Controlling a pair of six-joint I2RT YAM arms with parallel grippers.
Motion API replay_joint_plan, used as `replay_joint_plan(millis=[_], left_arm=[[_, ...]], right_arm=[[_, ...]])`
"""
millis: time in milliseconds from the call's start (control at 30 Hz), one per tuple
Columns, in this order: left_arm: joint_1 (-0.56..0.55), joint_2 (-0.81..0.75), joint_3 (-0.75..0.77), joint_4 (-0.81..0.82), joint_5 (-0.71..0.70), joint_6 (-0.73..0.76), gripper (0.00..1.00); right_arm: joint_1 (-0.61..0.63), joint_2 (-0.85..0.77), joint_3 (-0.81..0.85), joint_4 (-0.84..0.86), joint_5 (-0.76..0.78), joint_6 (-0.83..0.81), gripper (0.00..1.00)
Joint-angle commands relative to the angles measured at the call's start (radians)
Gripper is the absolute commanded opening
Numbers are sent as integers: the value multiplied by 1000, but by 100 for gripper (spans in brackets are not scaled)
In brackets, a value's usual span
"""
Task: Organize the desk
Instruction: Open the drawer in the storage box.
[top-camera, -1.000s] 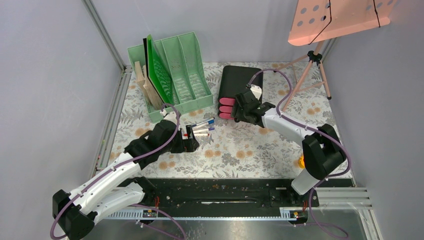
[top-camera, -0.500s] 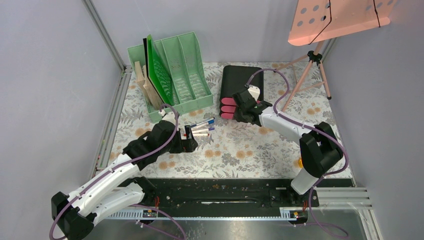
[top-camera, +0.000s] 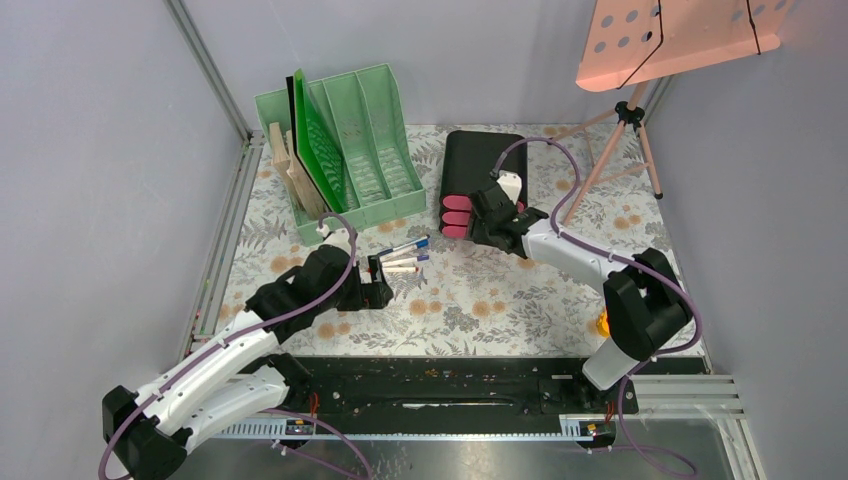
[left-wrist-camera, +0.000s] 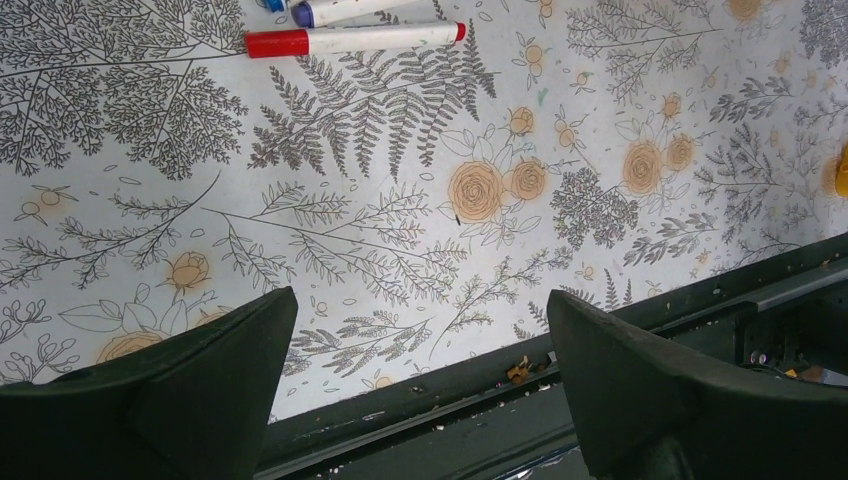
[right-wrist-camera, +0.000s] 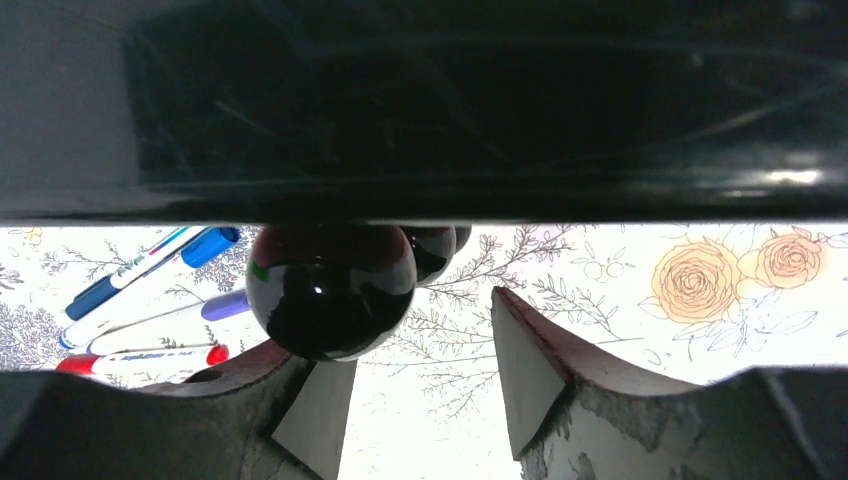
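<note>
The desk (top-camera: 500, 300) is a tabletop under a pale cloth with grey ferns and orange flowers. Several markers (top-camera: 405, 255) lie on it left of centre. My left gripper (top-camera: 380, 278) is open and empty just left of them, low over the cloth (left-wrist-camera: 400, 200). In the left wrist view (left-wrist-camera: 420, 310) a red-capped marker (left-wrist-camera: 350, 40) lies beyond its jaws. My right gripper (top-camera: 470, 222) is at the pink fronts (top-camera: 455, 217) of the black drawer box (top-camera: 480, 160). Its jaws (right-wrist-camera: 420, 340) are partly open in front of the box. A round black knob (right-wrist-camera: 330, 290) sits just above the left finger.
A mint-green file rack (top-camera: 350, 140) with boards and a green folder stands at the back left. A tripod (top-camera: 620, 130) with a pink board stands at the back right. A black rail (top-camera: 440, 385) runs along the near edge. A small orange object (top-camera: 603, 322) lies by the right arm's base.
My left gripper has drawn back slightly from the markers. My right gripper has barely moved, still at the pink drawer fronts.
</note>
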Motion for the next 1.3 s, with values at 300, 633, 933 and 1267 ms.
replay_joint_plan(millis=[300,633,933,1267], left_arm=[[2,-18,-1,17,-27,5,99],[3,-18,12,-7,-40,19,99],[3,-13,18,-8,-38,22,99],[2,4,19,-4,-35,26,99]], right_arm=[[6,29,6,126,54,-127,57],[6,85,60,80,77,-137,42],[5,73,81,63,119,-162,45],[6,66,93,63,133,-175,64]])
